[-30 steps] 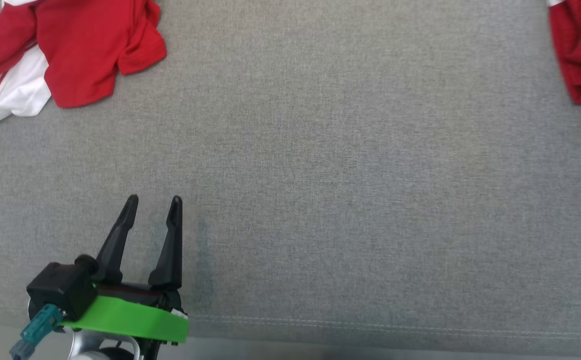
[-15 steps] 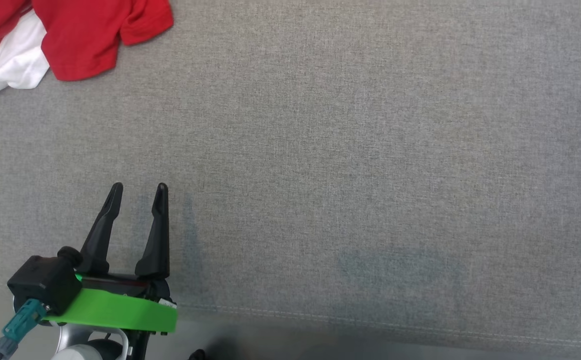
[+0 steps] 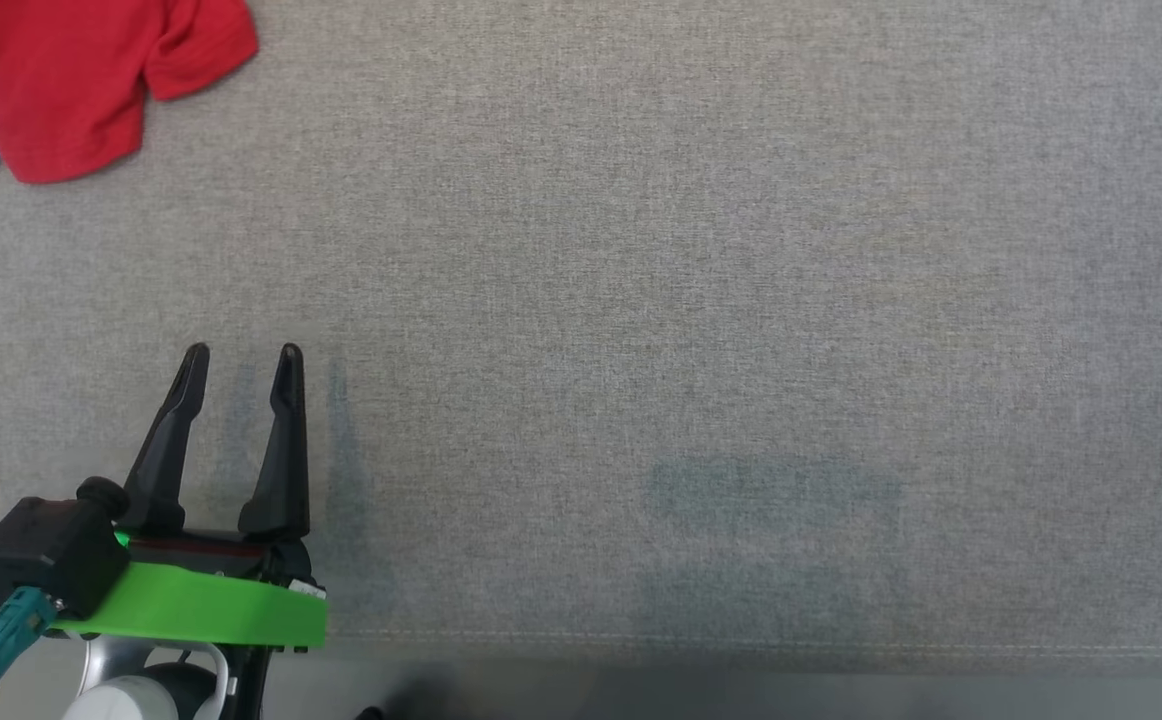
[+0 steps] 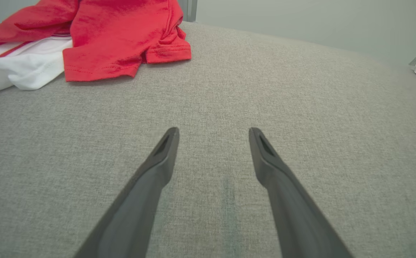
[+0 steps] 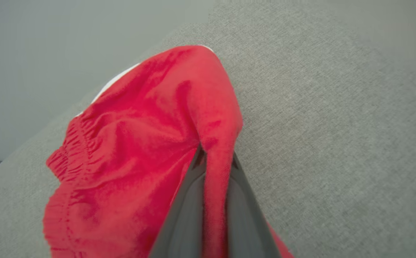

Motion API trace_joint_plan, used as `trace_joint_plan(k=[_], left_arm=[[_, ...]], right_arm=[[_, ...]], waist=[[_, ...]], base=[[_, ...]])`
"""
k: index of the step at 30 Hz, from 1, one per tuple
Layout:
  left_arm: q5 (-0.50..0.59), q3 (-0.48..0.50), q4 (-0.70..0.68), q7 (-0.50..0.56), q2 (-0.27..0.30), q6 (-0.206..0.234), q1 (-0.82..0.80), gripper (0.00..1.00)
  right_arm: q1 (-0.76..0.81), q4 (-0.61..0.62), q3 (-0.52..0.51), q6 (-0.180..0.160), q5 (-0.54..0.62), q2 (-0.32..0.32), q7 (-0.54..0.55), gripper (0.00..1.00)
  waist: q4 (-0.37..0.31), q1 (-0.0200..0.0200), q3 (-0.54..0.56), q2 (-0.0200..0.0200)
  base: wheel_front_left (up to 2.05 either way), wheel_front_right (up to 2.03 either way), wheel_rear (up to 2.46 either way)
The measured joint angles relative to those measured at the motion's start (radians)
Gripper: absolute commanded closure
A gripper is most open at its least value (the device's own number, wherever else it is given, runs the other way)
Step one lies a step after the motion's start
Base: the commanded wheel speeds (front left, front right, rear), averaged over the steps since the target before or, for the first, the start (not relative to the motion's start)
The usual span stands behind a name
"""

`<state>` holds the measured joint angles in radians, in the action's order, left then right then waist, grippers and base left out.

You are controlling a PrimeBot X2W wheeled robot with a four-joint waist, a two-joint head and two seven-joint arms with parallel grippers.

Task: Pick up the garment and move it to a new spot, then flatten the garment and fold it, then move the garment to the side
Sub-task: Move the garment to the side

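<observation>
**Red garment picked up, not yet laid flat**

The whole head picture has slid since a second ago, so the camera is judged to have been turned. Nothing on the tabletop seems to have been pushed. The pile of red and white clothes is now seen closer to the top left corner. A faint dark patch is now seen low on the grey cloth tabletop. It may be the shadow of something carried above, but that cannot be told for sure.

The soft red garment with a stretchy gathered band is pinched by the right gripper, which is closed tight on one fold. The garment is bunched up over the tabletop, near an edge. Whether it touches the cloth cannot be told. The left gripper is spread wide with nothing in it, well apart from the pile.

The first step, carrying, is judged to be under way. Flattening and folding are not yet done.

The pinched fold points away along the fingers. The gathered band runs up and down the left of the right wrist view. The long way of the garment cannot be told while it is bunched.
</observation>
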<state>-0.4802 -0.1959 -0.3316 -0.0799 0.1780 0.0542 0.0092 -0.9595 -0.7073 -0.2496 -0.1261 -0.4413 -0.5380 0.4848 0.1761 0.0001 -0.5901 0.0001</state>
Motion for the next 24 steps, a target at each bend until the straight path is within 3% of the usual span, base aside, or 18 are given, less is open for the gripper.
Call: trace_joint_plan(k=[10,24], left_arm=[[0.004,-0.001,-0.015,0.019,0.021,0.000,-0.011,0.00],[0.006,-0.002,-0.032,0.035,0.025,0.000,-0.026,0.00]], right_arm=[[0.000,-0.014,-0.031,0.000,0.030,-0.014,-0.019,1.00],[-0.014,-0.023,-0.039,0.000,0.089,-0.042,-0.058,1.00]], waist=[[-0.041,0.0000,-0.026,0.0000],[-0.044,0.0000,-0.045,0.0000]], base=[[0.00,0.00,0.00],[0.00,0.00,0.00]])
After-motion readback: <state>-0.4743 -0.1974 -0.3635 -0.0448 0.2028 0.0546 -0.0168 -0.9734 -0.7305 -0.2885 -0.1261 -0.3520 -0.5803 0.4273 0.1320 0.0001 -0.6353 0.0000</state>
